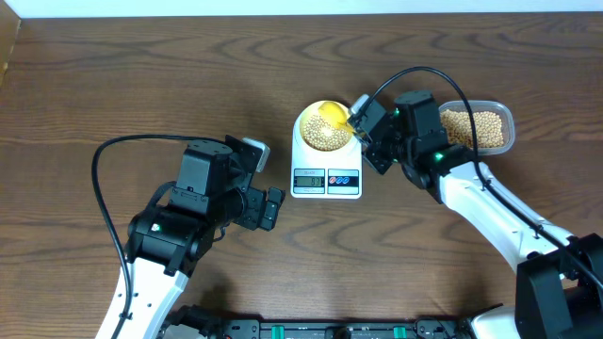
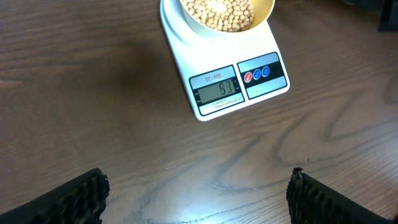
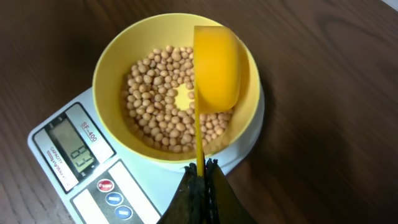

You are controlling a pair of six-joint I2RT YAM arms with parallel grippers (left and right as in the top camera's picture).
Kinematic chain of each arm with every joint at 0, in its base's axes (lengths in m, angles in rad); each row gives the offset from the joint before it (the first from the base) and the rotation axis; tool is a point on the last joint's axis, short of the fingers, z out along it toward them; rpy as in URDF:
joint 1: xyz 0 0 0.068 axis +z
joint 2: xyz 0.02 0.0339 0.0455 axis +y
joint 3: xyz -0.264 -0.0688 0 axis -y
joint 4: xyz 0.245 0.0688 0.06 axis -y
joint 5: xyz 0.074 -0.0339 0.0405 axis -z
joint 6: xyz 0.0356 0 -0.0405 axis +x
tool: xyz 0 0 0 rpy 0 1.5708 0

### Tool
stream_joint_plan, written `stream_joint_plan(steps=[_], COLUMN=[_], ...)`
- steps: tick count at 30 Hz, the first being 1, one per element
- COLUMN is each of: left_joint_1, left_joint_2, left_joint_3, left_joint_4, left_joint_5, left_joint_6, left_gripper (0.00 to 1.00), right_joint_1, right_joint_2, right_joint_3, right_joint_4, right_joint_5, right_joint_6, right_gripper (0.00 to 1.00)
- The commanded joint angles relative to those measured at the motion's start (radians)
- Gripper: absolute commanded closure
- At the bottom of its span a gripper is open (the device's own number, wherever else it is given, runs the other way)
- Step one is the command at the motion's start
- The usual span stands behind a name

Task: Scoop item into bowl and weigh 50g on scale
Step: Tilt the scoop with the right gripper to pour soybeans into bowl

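Dark wood table (image 1: 141,75) bears the scale (image 1: 326,179); left jaws gape empty, right jaws pinch a scoop (image 3: 216,68)

Scale (image 1: 326,179) sitting mid-desk (image 1: 141,75); bowl (image 3: 112,56) resting on its platform, beans (image 3: 152,93) lying inside. Scoop (image 3: 216,65) hanging over bowl, above beans. Container (image 1: 512,127) lying right of scale, toward desk's right edge, holding more beans.
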Motion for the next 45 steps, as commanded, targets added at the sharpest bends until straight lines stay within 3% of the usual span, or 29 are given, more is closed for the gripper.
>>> stream_joint_plan(steps=[1,30,45], left_joint_1=[-0.002,-0.002,-0.002], left_joint_2=[-0.001,-0.001,-0.001], left_joint_3=[-0.002,-0.002,-0.002], left_joint_4=[0.002,0.002,0.002], left_joint_5=[-0.010,-0.010,-0.010], left_joint_6=[0.002,0.002,0.002], left_gripper=[0.06,0.06,0.06], right_joint_1=[0.017,0.030,0.026], right_joint_2=[0.005,0.005,0.005], right_joint_3=[0.002,0.002,0.002], right_joint_4=[-0.011,-0.069,-0.069], right_joint_5=[0.006,-0.111,-0.153], right_joint_6=[-0.018,-0.046,0.145], right_gripper=[0.99,0.99,0.99])
